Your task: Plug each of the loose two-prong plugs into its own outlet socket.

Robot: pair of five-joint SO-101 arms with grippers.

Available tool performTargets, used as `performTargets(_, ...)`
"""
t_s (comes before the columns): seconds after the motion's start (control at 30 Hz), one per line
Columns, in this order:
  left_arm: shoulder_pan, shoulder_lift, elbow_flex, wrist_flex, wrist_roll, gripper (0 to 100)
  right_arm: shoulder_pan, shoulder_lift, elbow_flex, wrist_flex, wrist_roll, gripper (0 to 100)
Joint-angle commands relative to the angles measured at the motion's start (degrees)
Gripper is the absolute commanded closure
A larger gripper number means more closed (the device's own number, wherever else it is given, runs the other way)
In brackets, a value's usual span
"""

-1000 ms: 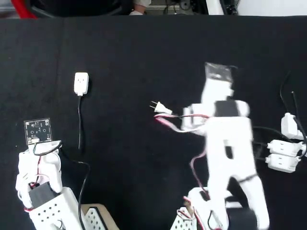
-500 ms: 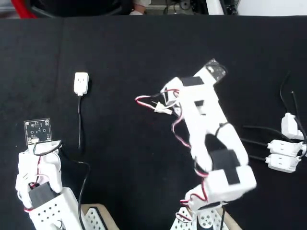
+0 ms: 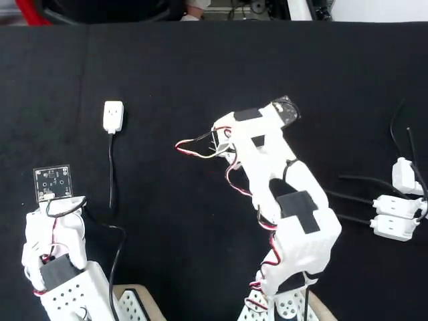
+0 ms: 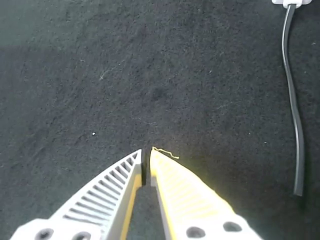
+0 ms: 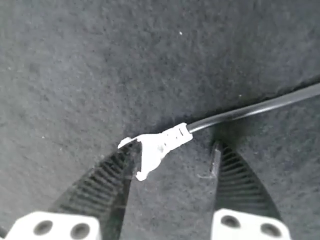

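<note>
1. I see a black desk [image 3: 200, 60] from above, with two white arms at its near edge.
2. The right arm [image 3: 281, 194] stretches from the near edge towards the middle of the desk, leaning over to the left. A loop of red and white wire [image 3: 194, 144] sticks out beside its tip.
3. The right end effector [image 5: 172, 150] is spread wide, its fingers low over the desk.
4. The two-prong plug [image 5: 160, 142], small and white, lies on the desk between those fingers. It sits close against one finger and well clear of the other, so nothing is pinching it.
5. The plug's black cord [image 5: 260, 107] runs away across the desk, passing the tip of the other finger.
6. The left arm [image 3: 60, 267] stays folded at the near left corner of the desk.
7. The left end effector [image 4: 145, 152] is pressed together, with only a thin slit between its fingers, and it holds nothing. It hangs over bare desk.
8. A white block [image 3: 113, 116] lies on the left part of the desk, well apart from the plug. A black cable [image 3: 111, 167] runs from it back towards the near edge, passing near the left arm. I cannot tell whether this block is a plug or a socket.
9. A cluster of white connectors [image 3: 393, 217] with black cords sits at the desk's right edge, well apart from both end effectors.
</note>
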Motion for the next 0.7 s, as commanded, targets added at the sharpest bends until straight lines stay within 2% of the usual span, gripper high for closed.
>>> performTargets(0.0, -0.6, -0.4, 1.1, 0.3, 0.6, 96, -0.6, 2.4, -3.3, -2.6, -1.1, 77.9)
performTargets(0.13, -0.7, -0.4, 1.1, 0.3, 0.6, 96, -0.6, 3.7, -3.4, -4.2, -1.0, 78.8)
performTargets(0.37, -0.7, -0.4, 1.1, 0.3, 0.6, 96, -0.4, 3.2, -3.4, -4.2, -0.6, 96.4)
performTargets(0.6, -0.7, -0.4, 1.1, 0.3, 0.6, 96, -0.3, 3.2, -4.4, -4.2, -0.2, 98.1)
performTargets(0.67, -0.7, -0.4, 1.1, 0.3, 0.6, 96, -0.4, 3.2, -4.4, -4.2, 1.9, 98.2)
